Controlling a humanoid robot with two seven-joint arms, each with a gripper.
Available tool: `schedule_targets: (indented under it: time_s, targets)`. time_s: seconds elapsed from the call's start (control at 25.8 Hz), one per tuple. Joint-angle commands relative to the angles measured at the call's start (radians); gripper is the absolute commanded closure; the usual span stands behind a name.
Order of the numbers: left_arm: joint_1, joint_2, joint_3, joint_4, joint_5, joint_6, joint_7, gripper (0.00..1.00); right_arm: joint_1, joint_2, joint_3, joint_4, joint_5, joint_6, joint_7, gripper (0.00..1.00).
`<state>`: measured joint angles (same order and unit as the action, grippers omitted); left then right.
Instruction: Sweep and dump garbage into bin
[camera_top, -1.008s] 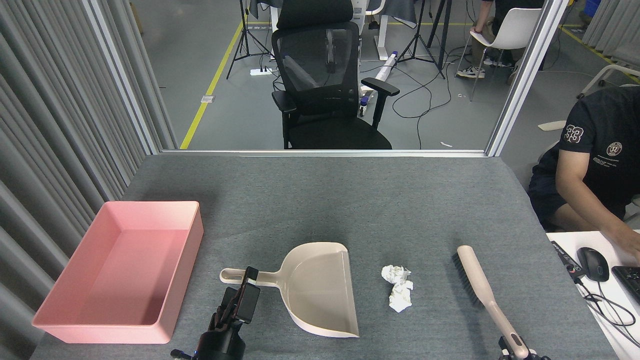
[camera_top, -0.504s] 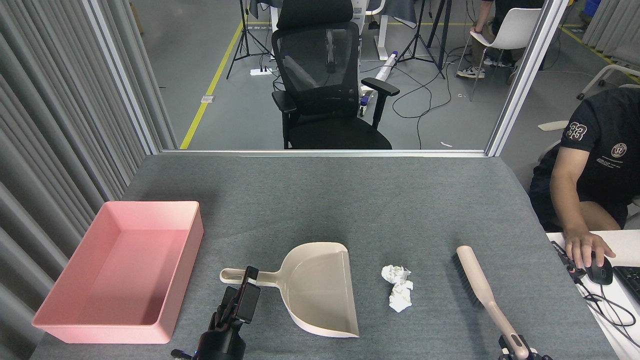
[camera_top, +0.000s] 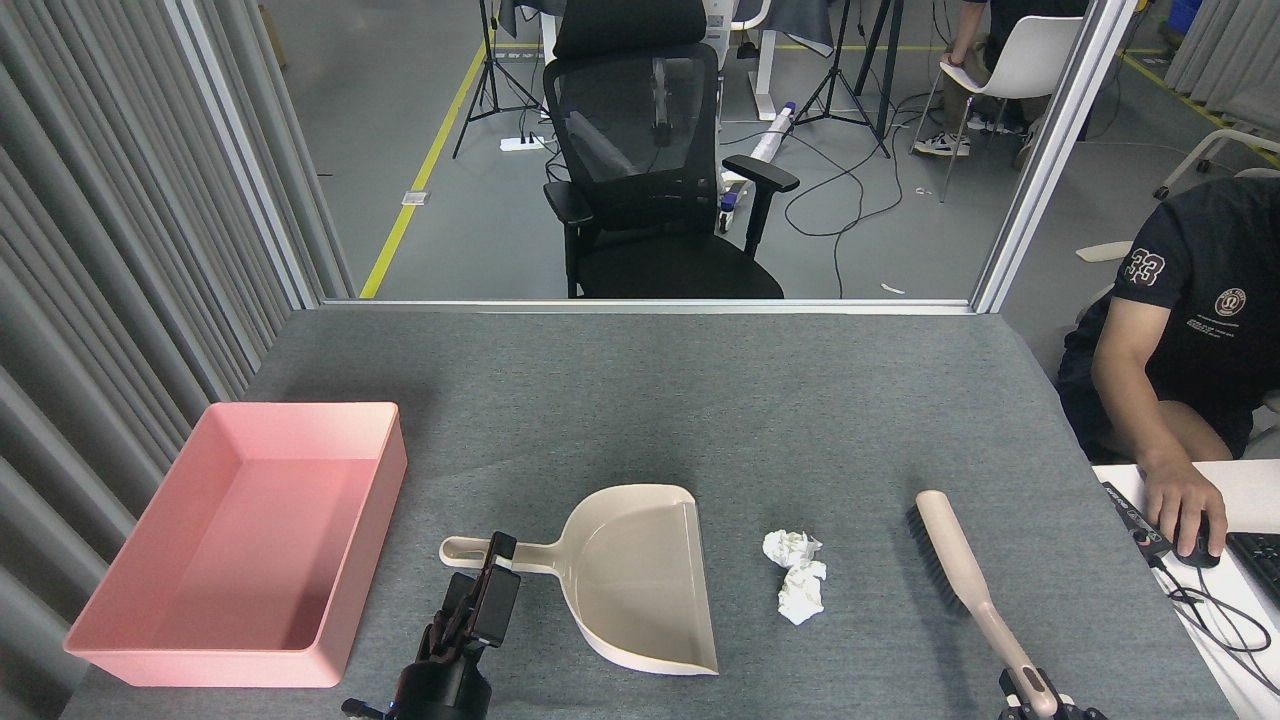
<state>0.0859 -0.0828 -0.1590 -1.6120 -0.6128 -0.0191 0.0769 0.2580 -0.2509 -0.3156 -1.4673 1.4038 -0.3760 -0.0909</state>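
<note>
Two crumpled white paper wads (camera_top: 796, 576) lie touching on the grey felt-like tabletop (camera_top: 700, 400), between the smooth beige scoop-shaped dustpan (camera_top: 640, 580) and the bristled brush (camera_top: 958, 570). The shallow pink plastic bin (camera_top: 250, 545) sits far left. The left end effector (camera_top: 490, 572) hovers open over the dustpan's handle; the right end effector (camera_top: 1035, 695) grips the brush handle.

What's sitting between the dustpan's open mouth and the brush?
Head view: only the two paper wads, touching each other, between the dustpan and the brush; otherwise bare grey table.
</note>
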Motion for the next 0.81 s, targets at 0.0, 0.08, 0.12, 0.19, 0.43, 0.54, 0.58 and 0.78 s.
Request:
schedule_targets:
  time_s: [0.0, 0.08, 0.12, 0.19, 0.43, 0.54, 0.58, 0.78]
  targets:
    - [0.000, 0.000, -0.001, 0.006, 0.001, 0.001, -0.002, 0.00, 0.001, 0.001, 0.001, 0.001, 0.000, -0.001, -0.007, 0.76]
    - [0.000, 0.000, -0.004, 0.007, 0.004, 0.001, -0.002, 0.00, 0.003, 0.002, 0.001, -0.001, 0.000, -0.003, -0.013, 0.81]
    - [0.000, 0.000, -0.004, 0.010, 0.004, -0.001, 0.000, 0.00, 0.003, 0.002, 0.001, -0.001, 0.000, -0.003, -0.016, 0.82]
    - [0.000, 0.000, -0.005, 0.032, 0.002, -0.001, 0.000, 0.00, 0.001, 0.004, 0.001, -0.001, 0.000, -0.006, -0.016, 0.84]
    - [0.000, 0.000, -0.001, 0.049, 0.001, -0.001, 0.011, 0.00, 0.009, 0.010, 0.000, -0.034, -0.012, -0.026, -0.018, 0.84]
    - [0.000, 0.000, -0.001, 0.056, 0.001, -0.012, -0.002, 0.00, 0.017, 0.047, 0.001, -0.045, -0.011, -0.029, -0.023, 0.84]
    - [-0.002, 0.000, 0.002, 0.063, 0.001, -0.010, -0.003, 0.00, 0.018, 0.051, 0.001, -0.048, -0.011, -0.030, -0.033, 0.84]
    - [-0.035, -0.006, 0.002, 0.136, 0.001, -0.012, 0.012, 0.00, 0.038, 0.058, 0.003, -0.048, -0.011, -0.031, -0.046, 0.84]
